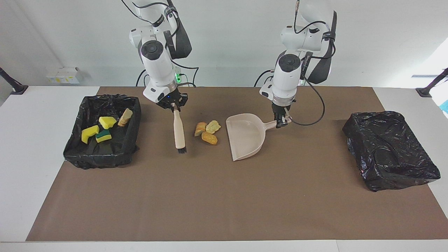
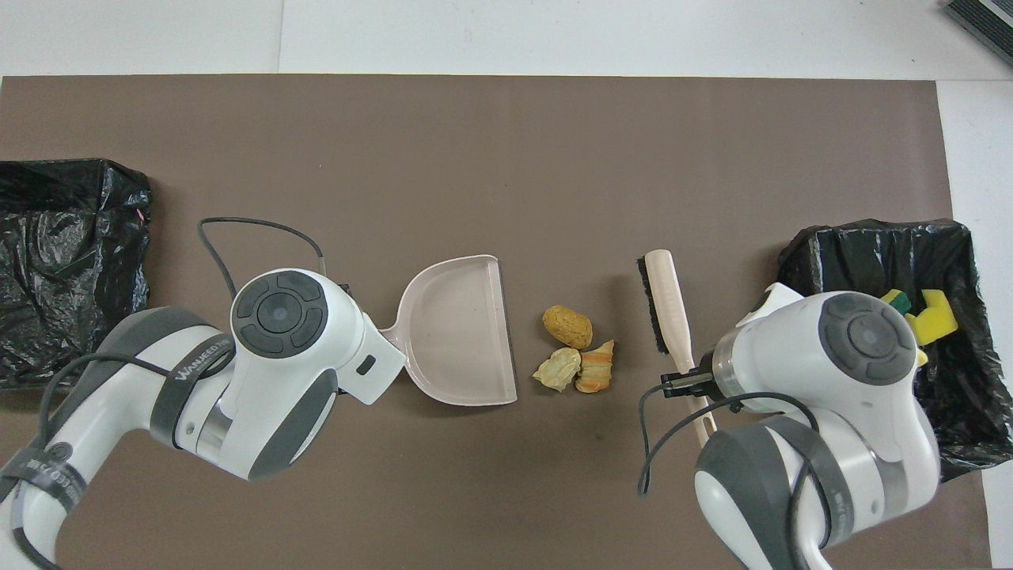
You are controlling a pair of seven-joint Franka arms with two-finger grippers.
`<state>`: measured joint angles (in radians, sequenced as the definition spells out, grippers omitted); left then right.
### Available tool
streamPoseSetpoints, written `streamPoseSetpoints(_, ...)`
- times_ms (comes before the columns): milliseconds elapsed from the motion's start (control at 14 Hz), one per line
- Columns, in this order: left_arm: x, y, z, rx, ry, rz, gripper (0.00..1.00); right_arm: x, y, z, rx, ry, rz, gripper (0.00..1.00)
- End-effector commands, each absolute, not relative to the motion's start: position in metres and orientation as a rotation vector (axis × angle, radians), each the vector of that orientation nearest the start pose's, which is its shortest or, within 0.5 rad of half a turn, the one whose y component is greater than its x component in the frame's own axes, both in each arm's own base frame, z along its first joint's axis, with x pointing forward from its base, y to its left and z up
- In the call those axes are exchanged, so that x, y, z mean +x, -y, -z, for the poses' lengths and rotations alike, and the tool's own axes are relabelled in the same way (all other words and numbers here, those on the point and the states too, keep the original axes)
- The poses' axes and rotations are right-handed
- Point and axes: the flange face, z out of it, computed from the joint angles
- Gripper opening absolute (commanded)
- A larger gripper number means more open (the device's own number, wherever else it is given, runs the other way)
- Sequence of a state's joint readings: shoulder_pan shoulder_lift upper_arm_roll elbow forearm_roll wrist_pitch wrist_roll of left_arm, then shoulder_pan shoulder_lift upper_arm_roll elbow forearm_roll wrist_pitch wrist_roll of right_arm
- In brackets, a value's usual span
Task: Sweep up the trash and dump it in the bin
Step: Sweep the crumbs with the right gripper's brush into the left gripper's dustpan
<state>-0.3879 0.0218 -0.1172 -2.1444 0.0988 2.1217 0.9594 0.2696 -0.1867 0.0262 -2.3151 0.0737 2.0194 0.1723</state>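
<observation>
Three tan-orange trash pieces [image 1: 209, 132] [image 2: 574, 352] lie together mid-table, between the brush and the dustpan. My right gripper [image 1: 174, 106] is shut on the handle of the beige brush [image 1: 179, 131] [image 2: 665, 305], whose bristle end points away from the robots. My left gripper [image 1: 281, 122] is shut on the handle of the beige dustpan [image 1: 245, 136] [image 2: 463, 332], whose open mouth faces the trash, a short gap away. The black-lined bin [image 1: 75, 154] [image 2: 870, 233] at the right arm's end holds yellow sponge chunks [image 1: 90, 133], a green-topped one [image 1: 103, 135] and a tan piece [image 1: 125, 117].
A second black-bagged bin [image 1: 388, 150] [image 2: 71, 261] sits at the left arm's end of the brown mat [image 1: 224, 203]. White table margins surround the mat. A cable [image 2: 253, 229] loops off the left wrist above the mat.
</observation>
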Motion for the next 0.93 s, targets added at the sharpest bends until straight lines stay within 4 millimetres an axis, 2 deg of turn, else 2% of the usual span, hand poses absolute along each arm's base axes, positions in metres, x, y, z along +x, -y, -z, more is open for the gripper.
streamPoseSetpoints(0,0.46,0.263,-0.388,-2.222,-2.125,-0.042,0.0,0.405,-0.131,-0.397,-3.096,-0.01,-0.133,0.0)
streamPoseSetpoints(72,0.46,0.263,-0.388,-2.222,-2.127,-0.039,0.0,0.4,-0.132,-0.388,-3.092,-0.045,-0.124,0.0)
streamPoseSetpoints(143,0.46,0.263,-0.388,-2.224,-2.125,-0.039,0.0,0.393,-0.142,-0.378,-3.087,-0.054,-0.121,0.0)
streamPoseSetpoints(215,0.46,0.264,-0.388,-2.227,-2.125,-0.036,0.0,0.382,-0.162,-0.367,-3.09,-0.052,-0.109,0.0)
streamPoseSetpoints(429,0.46,0.263,-0.388,-2.265,-2.122,-0.025,0.0,0.369,-0.203,-0.337,-3.106,-0.092,-0.139,0.0)
streamPoseSetpoints(501,0.46,0.263,-0.387,-2.264,-2.124,-0.027,0.0,0.37,-0.215,-0.333,-3.107,-0.093,-0.138,0.0)
streamPoseSetpoints(644,0.459,0.264,-0.387,-2.264,-2.125,-0.027,0.0,0.386,-0.241,-0.338,-3.098,-0.122,-0.126,0.0)
streamPoseSetpoints(858,0.458,0.262,-0.385,-2.258,-2.133,-0.036,0.0,0.392,-0.301,-0.338,-3.037,-0.17,-0.168,0.0)
